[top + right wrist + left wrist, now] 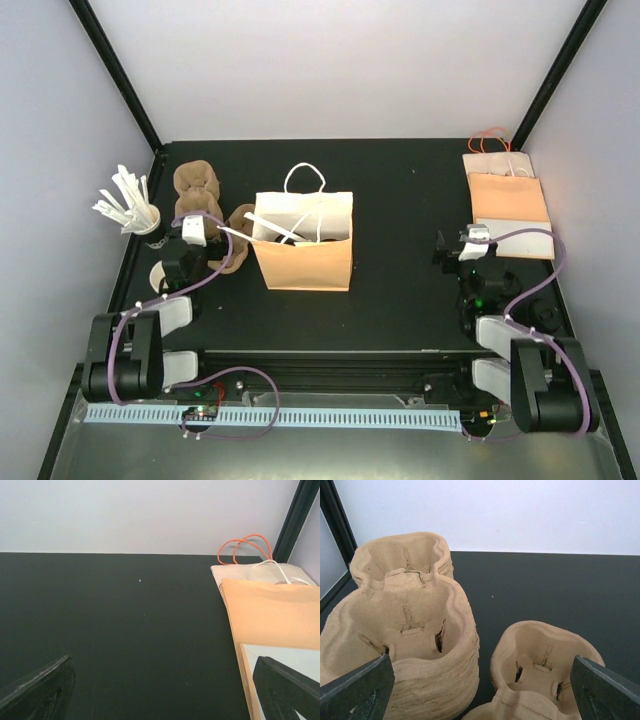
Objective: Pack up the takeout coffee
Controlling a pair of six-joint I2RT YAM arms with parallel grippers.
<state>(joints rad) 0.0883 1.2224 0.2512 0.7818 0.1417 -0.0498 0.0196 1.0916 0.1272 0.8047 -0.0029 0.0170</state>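
Of the takeout coffee only some black lid shows, in the top view. A brown paper bag [302,252] with white handles stands open at the table's middle; white sticks poke out of it. My left gripper [200,228] [480,702] hangs open left of the bag, over the moulded pulp cup carriers. A tall stack of carriers [405,630] sits by its left finger, a single carrier [540,665] by its right finger. My right gripper [460,243] [160,702] is open over bare black table, with nothing between its fingers.
A dark cup of white stirrers [135,212] stands at the far left. A white cup [160,276] shows partly behind the left arm. Flat paper bags [510,205] [272,615] lie at the right, orange and white handles at their far end. Black frame posts rise at both back corners.
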